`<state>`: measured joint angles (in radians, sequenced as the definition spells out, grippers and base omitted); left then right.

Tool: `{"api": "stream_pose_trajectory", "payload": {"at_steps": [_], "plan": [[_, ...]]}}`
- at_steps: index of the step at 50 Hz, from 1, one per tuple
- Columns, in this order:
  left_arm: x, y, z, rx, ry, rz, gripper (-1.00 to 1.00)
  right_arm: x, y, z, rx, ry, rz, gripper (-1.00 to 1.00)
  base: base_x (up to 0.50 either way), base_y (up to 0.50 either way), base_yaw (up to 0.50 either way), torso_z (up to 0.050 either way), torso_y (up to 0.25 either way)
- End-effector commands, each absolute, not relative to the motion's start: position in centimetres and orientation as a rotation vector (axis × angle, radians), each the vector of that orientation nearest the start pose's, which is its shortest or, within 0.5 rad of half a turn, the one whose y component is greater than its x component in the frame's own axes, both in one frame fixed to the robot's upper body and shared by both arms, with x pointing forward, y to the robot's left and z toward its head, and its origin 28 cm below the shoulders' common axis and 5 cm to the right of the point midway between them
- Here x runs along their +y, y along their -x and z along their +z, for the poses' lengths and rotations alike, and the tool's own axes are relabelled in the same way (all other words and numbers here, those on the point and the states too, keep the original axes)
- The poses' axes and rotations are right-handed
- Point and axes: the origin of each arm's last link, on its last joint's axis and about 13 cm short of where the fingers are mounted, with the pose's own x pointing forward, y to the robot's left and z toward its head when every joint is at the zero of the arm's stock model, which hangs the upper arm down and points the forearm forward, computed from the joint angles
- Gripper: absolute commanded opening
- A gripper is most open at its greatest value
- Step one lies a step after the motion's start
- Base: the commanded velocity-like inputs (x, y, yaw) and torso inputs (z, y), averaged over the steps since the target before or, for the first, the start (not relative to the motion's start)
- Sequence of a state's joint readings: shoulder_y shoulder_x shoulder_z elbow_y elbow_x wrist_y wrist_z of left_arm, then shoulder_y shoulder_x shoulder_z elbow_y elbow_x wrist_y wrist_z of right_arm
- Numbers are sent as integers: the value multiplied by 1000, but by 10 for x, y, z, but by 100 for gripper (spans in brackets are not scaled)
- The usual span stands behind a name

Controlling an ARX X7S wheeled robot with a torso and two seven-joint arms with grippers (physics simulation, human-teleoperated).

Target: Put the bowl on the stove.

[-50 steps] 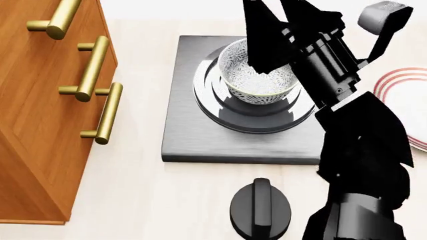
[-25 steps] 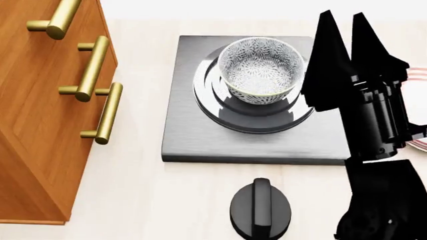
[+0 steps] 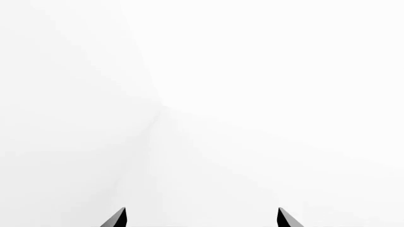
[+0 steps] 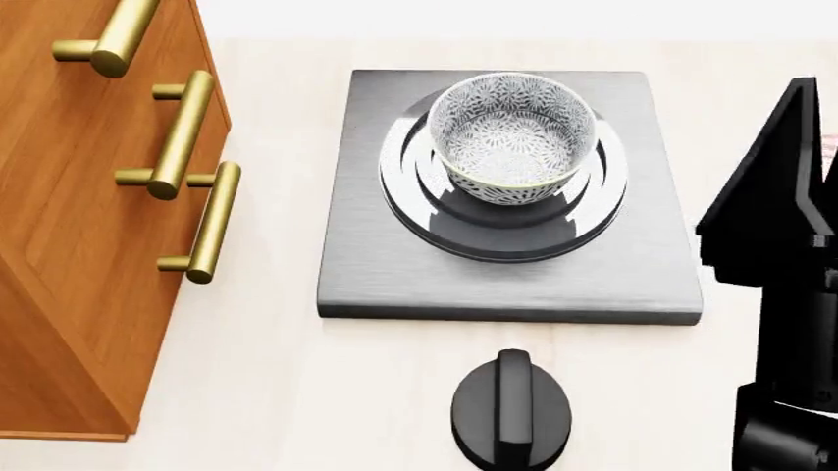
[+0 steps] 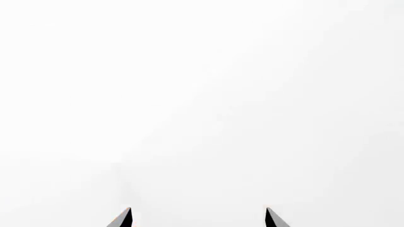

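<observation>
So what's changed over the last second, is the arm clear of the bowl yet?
Yes. The right pincer has pulled away from over the bowl, moving toward the robot's right, and is now beside the stove's right edge, empty with its jaws apart in the right wrist view. The bowl has stayed on the burner; the knob and the drawers are unchanged.

Right tool [image 4: 786, 186] cut off by the frame edge; knob [image 4: 512, 412] cropped below.
</observation>
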<state>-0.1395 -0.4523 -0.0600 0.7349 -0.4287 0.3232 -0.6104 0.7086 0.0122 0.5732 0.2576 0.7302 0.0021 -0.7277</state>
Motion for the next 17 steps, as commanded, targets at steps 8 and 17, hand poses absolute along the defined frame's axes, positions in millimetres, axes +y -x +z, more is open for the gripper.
{"api": "stream_pose_trajectory", "payload": {"at_steps": [8,17], "plan": [[257,-179,220,-1099,326,269,100,-196,-318,158,-1080,-688,309,100,0,0,0,0,0],[257,-179,220,-1100,326,270,100,-194,-315,163,-1117,-684,384,100,0,0,0,0,0]]}}
